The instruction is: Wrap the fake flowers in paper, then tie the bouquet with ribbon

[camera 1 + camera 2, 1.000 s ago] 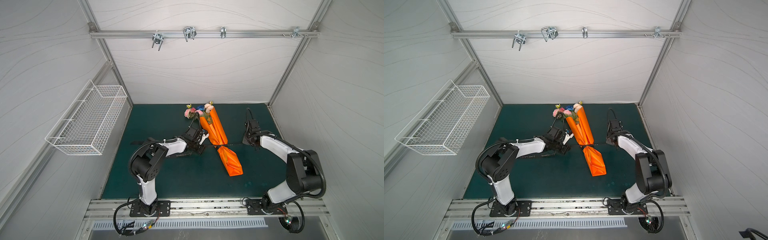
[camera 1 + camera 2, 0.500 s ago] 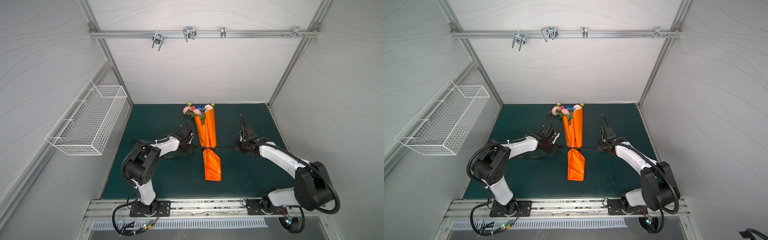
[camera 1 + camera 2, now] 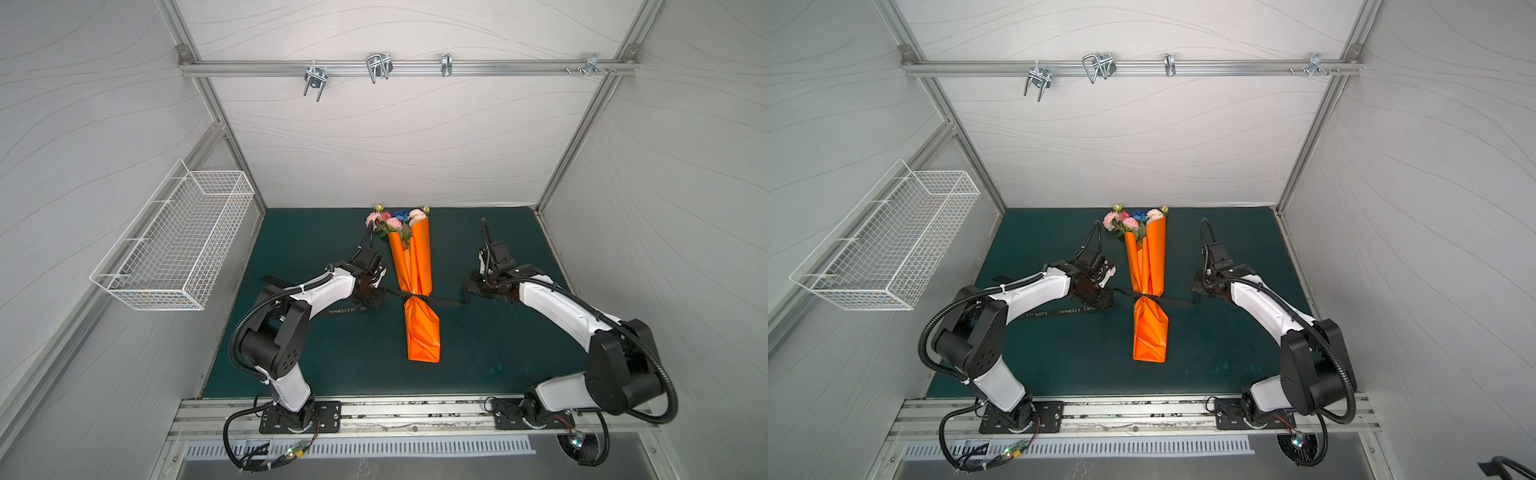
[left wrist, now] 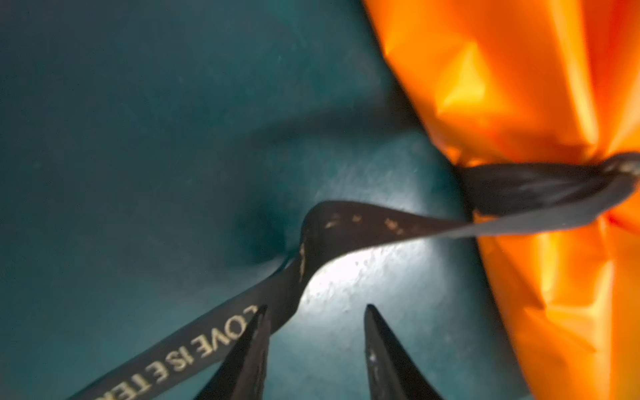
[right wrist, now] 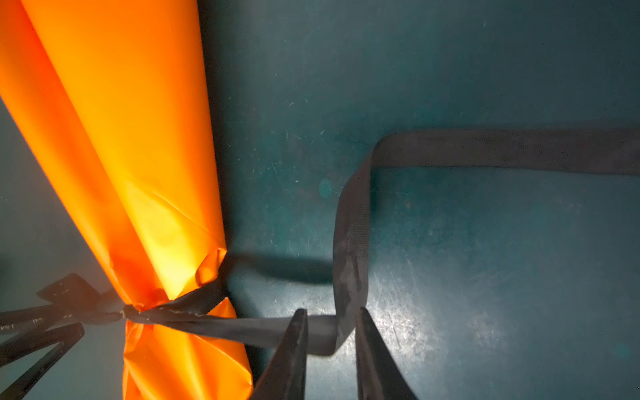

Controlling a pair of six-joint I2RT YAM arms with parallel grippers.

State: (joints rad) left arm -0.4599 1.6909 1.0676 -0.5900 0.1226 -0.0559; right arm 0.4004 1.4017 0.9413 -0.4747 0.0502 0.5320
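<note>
Both arms reach forward low over the green mat [image 3: 332, 357]. The left arm [image 3: 324, 291] bends inward at the elbow. The right arm [image 3: 557, 307] stretches out from its base.

The left gripper [image 4: 316, 310] sits just left of the bundle with its jaws apart. The black ribbon [image 4: 346, 225] passes one fingertip without being clamped. The right gripper [image 5: 330, 310] also stands with its jaws apart. A folded run of ribbon lies loose between its tips.

One second earlier the bundle lay slanted and the grippers were about as close to it as now. It now lies straight along the middle of the mat, and the ribbon on the right side hangs slack.

The bouquet [image 3: 392, 220] sits inside a wrap of orange paper [image 3: 417, 266], with its blossoms protruding from the far end near the back wall. A knot [image 3: 413, 296] cinches the wrap partway down its length. A wire basket [image 3: 178, 249] hangs on the left wall, well apart from the mat.
</note>
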